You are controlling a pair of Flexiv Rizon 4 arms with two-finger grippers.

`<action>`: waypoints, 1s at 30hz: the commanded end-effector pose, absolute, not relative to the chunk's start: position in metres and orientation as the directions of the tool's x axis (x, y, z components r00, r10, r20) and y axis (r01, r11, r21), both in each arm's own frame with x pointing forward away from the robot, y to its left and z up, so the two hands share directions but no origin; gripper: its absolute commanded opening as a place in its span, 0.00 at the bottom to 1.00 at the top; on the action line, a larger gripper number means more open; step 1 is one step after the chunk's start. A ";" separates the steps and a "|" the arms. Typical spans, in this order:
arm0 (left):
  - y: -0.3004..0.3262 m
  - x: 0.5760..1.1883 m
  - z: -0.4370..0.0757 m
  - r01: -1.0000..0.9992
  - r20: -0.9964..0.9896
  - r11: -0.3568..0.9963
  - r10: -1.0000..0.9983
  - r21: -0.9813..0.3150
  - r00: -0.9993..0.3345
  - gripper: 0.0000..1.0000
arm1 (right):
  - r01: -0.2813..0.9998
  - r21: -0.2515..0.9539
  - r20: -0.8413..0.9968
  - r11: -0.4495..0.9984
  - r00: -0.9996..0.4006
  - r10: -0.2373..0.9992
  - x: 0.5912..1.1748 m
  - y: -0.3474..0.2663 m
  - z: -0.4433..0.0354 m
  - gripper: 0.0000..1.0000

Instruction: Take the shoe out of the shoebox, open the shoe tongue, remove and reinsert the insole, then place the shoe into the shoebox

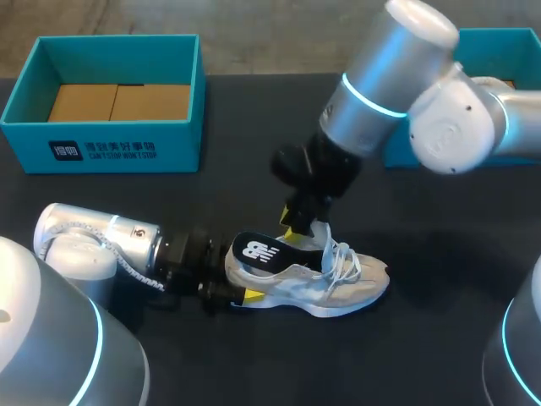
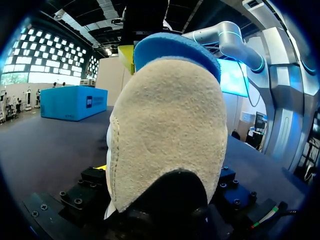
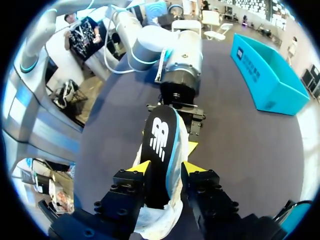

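Observation:
A beige and white shoe [image 1: 338, 288] stands on the dark table, toe pointing right. Its heel [image 2: 170, 140] sits between the fingers of my left gripper [image 1: 232, 292], which clamps it from both sides. A black insole [image 1: 254, 251] with a white logo and a blue edge sticks up out of the shoe over the heel. My right gripper [image 1: 297, 230] comes down from above. Its yellow tips press on the insole [image 3: 160, 140] from both sides, midway along it, right gripper [image 3: 165, 169]. The shoe's white laces [image 1: 342, 258] lie loose.
A teal shoebox [image 1: 110, 139] with brown cardboard inside stands open at the back left. A second teal box [image 1: 507, 42] is at the back right, partly behind my right arm. Bare dark table lies in front of and to the right of the shoe.

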State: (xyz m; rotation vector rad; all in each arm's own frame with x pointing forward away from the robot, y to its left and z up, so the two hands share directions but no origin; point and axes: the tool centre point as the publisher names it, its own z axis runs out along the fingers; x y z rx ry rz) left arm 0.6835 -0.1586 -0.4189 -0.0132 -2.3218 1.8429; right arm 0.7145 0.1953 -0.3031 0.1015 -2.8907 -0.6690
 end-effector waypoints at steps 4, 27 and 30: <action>-0.160 0.684 -0.422 -0.103 0.132 0.232 0.116 -0.967 -0.984 0.00 | -0.046 0.424 0.281 0.905 -0.943 -0.180 0.728 0.215 -0.315 0.41; -0.160 0.684 -0.422 -0.103 0.132 0.232 0.116 -0.967 -0.984 0.00 | -0.059 0.443 0.384 0.894 -0.889 -0.249 0.727 0.213 -0.327 0.38; -0.160 0.684 -0.422 -0.103 0.132 0.232 0.116 -0.967 -0.984 0.00 | -0.073 0.467 0.386 0.881 -0.880 -0.278 0.727 0.214 -0.327 0.38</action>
